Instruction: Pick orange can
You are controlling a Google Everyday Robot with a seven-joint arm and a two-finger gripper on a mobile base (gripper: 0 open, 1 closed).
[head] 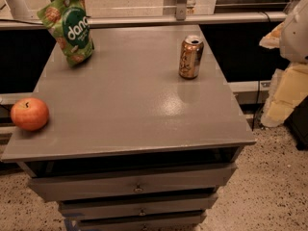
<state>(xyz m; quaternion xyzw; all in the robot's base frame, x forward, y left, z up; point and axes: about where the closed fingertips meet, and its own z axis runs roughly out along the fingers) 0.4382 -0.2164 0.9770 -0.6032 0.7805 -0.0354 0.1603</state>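
The orange can (191, 57) stands upright on the grey cabinet top (130, 105), at the far right, near the right edge. It is coppery with pale markings and a silver rim. My gripper (285, 96) shows as a pale, yellowish shape at the right edge of the view. It is off the cabinet's right side, higher than the top, well to the right of the can, and nothing shows in it. The white arm body (296, 28) is above it.
A green snack bag (68, 25) stands at the far left corner. An orange-red apple (30, 113) lies at the near left edge. Drawers (137, 186) are below the top. A rail (144, 20) runs behind the cabinet. Speckled floor (274, 186) lies to the right.
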